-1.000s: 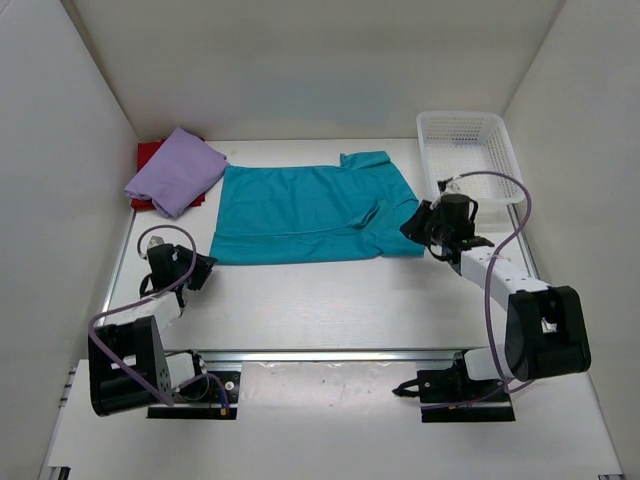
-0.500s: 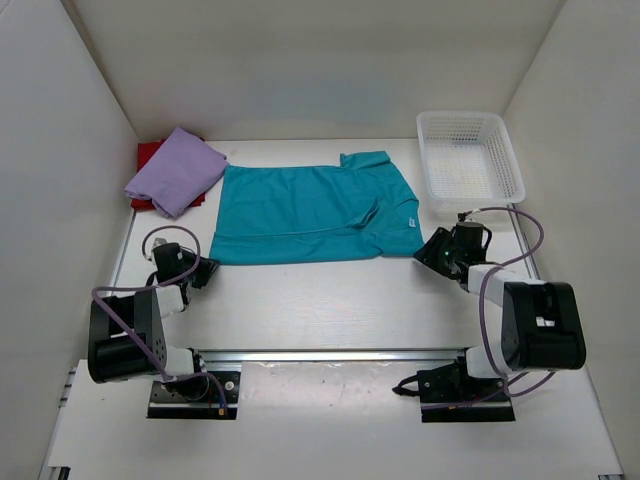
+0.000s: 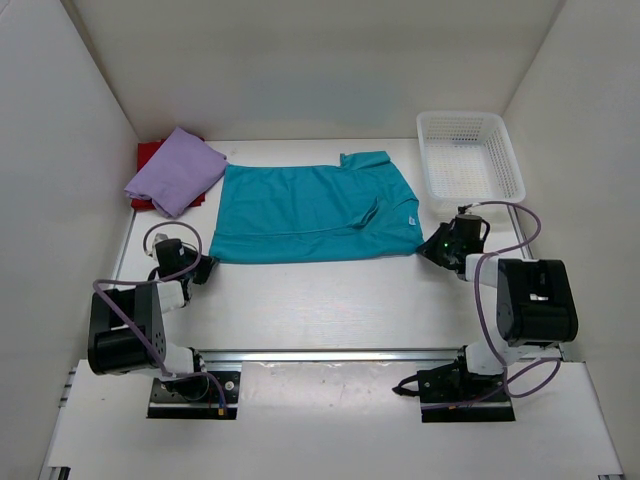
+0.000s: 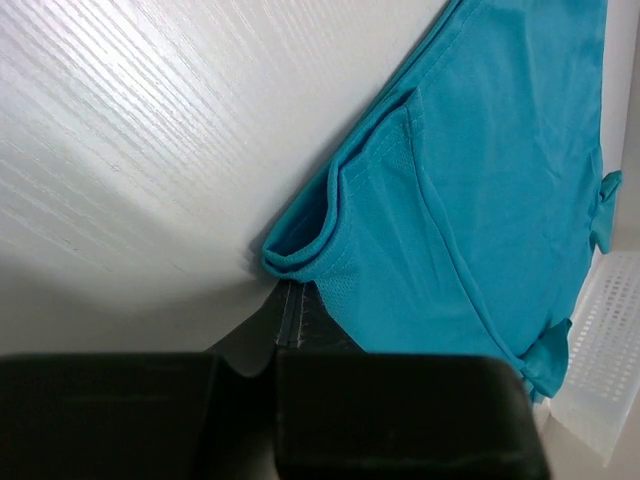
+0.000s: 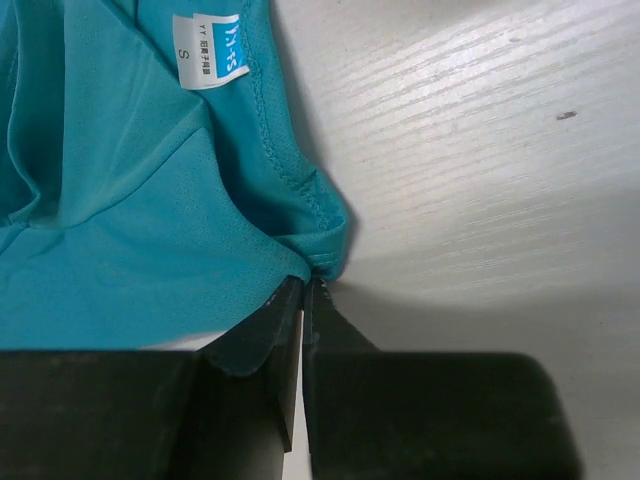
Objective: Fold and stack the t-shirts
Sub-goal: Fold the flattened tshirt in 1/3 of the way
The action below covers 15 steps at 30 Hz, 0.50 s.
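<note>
**Ana:** So, what takes up the most room on the white table?

**Ben:** The teal shirt. It lies flat across the middle with its long side running left to right. One sleeve is folded in over the body near the right end.

**Ana:** And after that?

**Ben:** The white mesh basket in the far right corner. It is near the shirt's right end but apart from it. Then comes the lavender shirt, folded in the far left corner. It lies on top of the red shirt, which shows only at the far and near edges. The lavender shirt's right corner reaches toward the teal one, but I cannot tell whether they touch.

**Ana:** Where are the arms?

**Ben:** Both are low on the table. The left gripper is at the teal shirt's near left corner and the right gripper is at its near right corner.

**Ana:** Are they holding anything?

**Ben:** The wrist views show each pair of black fingers pressed tight together. Each pair has the hemmed corner of the teal cloth pinched at its tips. The cloth is bunched into a small fold at the left pair.

**Ana:** Anything smaller?

**Ben:** A white and blue size tag marked S sits on the teal cloth just beyond the right fingers.
</note>
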Each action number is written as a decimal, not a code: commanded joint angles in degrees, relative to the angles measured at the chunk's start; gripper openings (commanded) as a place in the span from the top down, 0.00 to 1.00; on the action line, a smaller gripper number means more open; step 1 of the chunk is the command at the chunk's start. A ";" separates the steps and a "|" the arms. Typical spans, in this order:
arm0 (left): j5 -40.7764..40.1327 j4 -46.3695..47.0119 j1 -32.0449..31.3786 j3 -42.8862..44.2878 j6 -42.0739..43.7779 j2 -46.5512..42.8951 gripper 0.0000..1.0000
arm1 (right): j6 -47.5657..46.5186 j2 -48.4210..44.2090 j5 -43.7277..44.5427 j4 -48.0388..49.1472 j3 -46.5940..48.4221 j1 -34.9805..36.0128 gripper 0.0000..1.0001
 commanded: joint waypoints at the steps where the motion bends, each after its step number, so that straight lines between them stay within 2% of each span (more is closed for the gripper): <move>1: -2.38 -1.44 0.00 1.33 2.13 -2.91 1.00 | 0.80 -1.95 2.06 1.19 0.04 -0.59 1.00; 5: -2.21 -3.46 1.92 0.63 2.92 -4.85 1.00 | 1.24 -5.37 2.95 -0.39 -3.21 1.42 1.00; 9: -0.72 -6.01 4.48 -0.86 3.80 -7.22 1.00 | 2.56 -8.79 0.66 -0.83 -7.69 0.55 1.00; 15: -2.64 -14.25 4.22 -2.45 8.98 -14.68 1.00 | 0.81 -18.45 1.37 -7.15 -13.58 0.38 1.00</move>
